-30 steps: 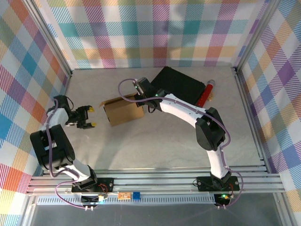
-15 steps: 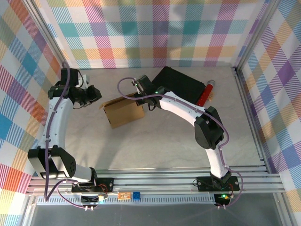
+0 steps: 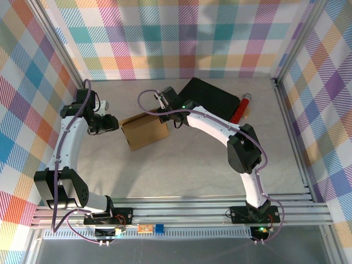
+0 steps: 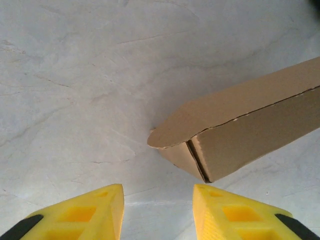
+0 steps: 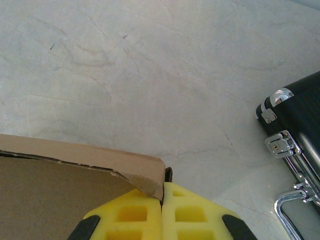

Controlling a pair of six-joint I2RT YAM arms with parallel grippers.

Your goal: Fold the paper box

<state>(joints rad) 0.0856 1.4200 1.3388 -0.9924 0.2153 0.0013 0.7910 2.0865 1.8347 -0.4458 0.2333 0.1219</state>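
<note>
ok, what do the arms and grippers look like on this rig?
The left arm and right arm: white links, black joints, purple cables looped alongside. The left gripper and right gripper: yellow wedge-shaped fingers with square recesses, black at the base.

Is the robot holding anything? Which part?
The right arm's jaws pinch the paper box by one corner. The left arm's jaws are open, holding nothing.

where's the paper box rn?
Top view: the paper box lies left of centre on the table, between the open left pincer and the black case, its far right corner pinched by the right pincer.
</note>
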